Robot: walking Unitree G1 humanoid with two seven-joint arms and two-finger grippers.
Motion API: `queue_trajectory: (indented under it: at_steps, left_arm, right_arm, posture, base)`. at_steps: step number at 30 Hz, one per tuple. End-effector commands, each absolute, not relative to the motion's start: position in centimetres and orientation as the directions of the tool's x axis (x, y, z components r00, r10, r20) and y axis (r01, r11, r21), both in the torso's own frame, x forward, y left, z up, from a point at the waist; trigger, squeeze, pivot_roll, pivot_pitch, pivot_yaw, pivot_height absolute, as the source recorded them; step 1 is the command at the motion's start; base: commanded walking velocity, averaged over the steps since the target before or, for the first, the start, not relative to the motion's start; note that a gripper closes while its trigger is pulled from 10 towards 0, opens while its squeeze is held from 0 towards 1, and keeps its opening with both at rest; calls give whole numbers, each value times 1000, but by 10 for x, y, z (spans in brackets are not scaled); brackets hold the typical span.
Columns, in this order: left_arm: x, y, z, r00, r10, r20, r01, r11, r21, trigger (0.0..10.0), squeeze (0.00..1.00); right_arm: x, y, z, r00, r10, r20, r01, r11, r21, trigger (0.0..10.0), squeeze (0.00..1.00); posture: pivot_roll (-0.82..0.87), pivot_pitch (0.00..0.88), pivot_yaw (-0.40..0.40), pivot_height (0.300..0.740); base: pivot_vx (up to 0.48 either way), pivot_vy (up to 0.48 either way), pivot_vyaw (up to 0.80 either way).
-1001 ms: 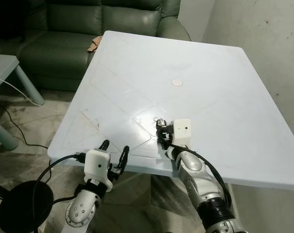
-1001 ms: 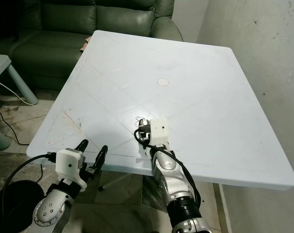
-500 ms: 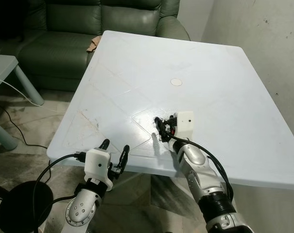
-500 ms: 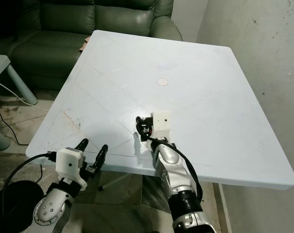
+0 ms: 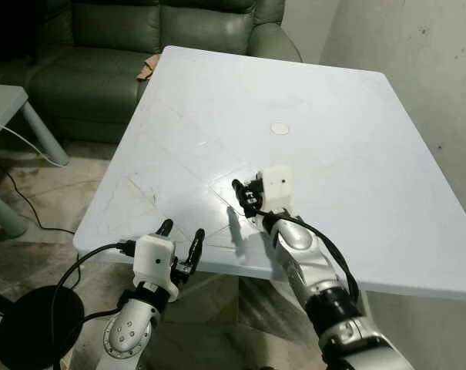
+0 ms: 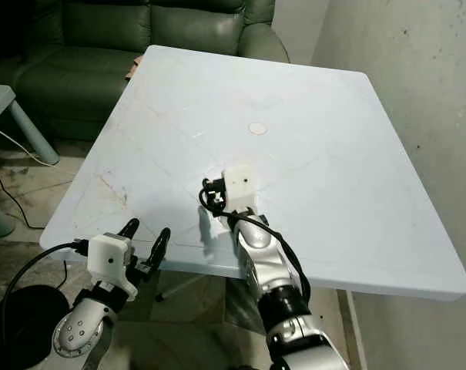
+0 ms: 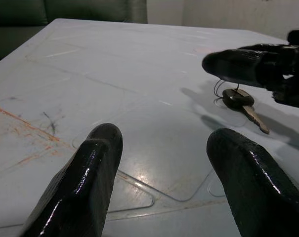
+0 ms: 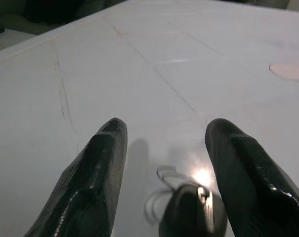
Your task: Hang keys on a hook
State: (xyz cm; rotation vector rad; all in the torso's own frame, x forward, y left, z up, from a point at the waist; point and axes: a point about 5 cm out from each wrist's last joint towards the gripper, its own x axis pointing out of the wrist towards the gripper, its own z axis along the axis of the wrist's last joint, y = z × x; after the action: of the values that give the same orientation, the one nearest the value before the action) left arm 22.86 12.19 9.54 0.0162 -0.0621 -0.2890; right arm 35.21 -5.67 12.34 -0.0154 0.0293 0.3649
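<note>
A black-headed key on a thin wire ring (image 7: 239,98) lies flat on the white table (image 5: 333,116), near its front edge. My right gripper (image 5: 243,197) hovers just over it, open, its two fingers straddling the key (image 8: 191,217) without touching it. One right finger (image 7: 238,64) casts a shadow beside the key. My left gripper (image 5: 182,233) stands open and empty at the table's front edge, left of the key, pointing toward it.
A round white cap (image 5: 279,129) marks the table's centre. A green sofa (image 5: 140,38) stands behind the table, a small pale side table (image 5: 9,100) to the left, a wall (image 5: 433,62) close on the right. Cables and a black round base (image 5: 32,324) lie on the floor.
My right gripper has swung leftward and turned, ending above the key. The key has stayed on the table. The left gripper has not moved.
</note>
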Motion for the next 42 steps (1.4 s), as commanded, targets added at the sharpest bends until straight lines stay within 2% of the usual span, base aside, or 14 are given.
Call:
queue_trajectory:
  at_steps: [1, 11, 22, 23, 25, 26, 36, 37, 38, 39, 40, 42]
  left_arm:
    - [226, 121, 96, 958, -280, 53, 279, 960, 25, 10000, 0]
    - [222, 122, 94, 961, -272, 44, 271, 962, 20, 10000, 0]
    - [221, 121, 94, 961, -272, 40, 271, 962, 19, 10000, 0]
    - [221, 121, 94, 961, -272, 40, 272, 962, 19, 10000, 0]
    - [221, 121, 95, 961, -273, 40, 272, 962, 19, 10000, 0]
    - [221, 121, 95, 961, -273, 40, 273, 962, 18, 10000, 0]
    - [220, 121, 95, 961, -273, 37, 273, 962, 19, 10000, 0]
    - [221, 121, 95, 961, -273, 37, 273, 962, 19, 10000, 0]
    - [221, 121, 95, 961, -274, 37, 273, 962, 20, 10000, 0]
    - [221, 121, 95, 961, -274, 37, 274, 962, 20, 10000, 0]
    - [221, 122, 95, 961, -275, 37, 274, 961, 20, 10000, 0]
    - [221, 122, 95, 961, -275, 36, 275, 961, 20, 10000, 0]
  right_arm:
    - [355, -59, 123, 939, 342, -40, -343, 939, -31, 10000, 0]
    - [362, -68, 119, 933, 357, -56, -361, 927, -102, 10000, 0]
    - [365, -77, 117, 914, 400, -68, -405, 910, -85, 10000, 0]
    - [366, -79, 118, 919, 388, -65, -393, 915, -94, 5412, 0]
    - [367, -81, 118, 925, 375, -60, -380, 919, -103, 5412, 0]
    - [367, -82, 118, 924, 377, -58, -381, 919, -103, 0, 0]
    - [366, -90, 113, 919, 387, -70, -393, 915, -89, 0, 0]
    - [365, -91, 112, 909, 410, -72, -415, 906, -83, 1843, 0]
    - [364, -92, 111, 903, 422, -75, -427, 901, -78, 1843, 0]
    - [364, -92, 111, 898, 432, -78, -437, 896, -72, 6431, 0]
    - [363, -93, 110, 894, 441, -78, -445, 893, -64, 10000, 0]
    - [362, -96, 108, 893, 443, -79, -448, 892, -60, 10000, 0]
  posture:
    - [3, 155, -81, 740]
    - [5, 165, -84, 740]
    - [2, 172, -83, 740]
    - [2, 172, -82, 740]
    - [2, 172, -82, 740]
    - [3, 173, -81, 740]
    - [4, 173, -77, 740]
    - [4, 173, -77, 740]
    - [4, 173, -77, 740]
    - [4, 173, -77, 740]
    - [2, 175, -76, 740]
    - [2, 175, -76, 740]
  base:
    - [0, 0, 0]
    - [0, 0, 0]
    - [0, 0, 0]
    - [0, 0, 0]
    - [0, 0, 0]
    - [0, 0, 0]
    - [0, 0, 0]
    - [0, 0, 0]
    - [0, 0, 0]
    - [0, 0, 0]
    - [0, 0, 0]
    - [0, 0, 0]
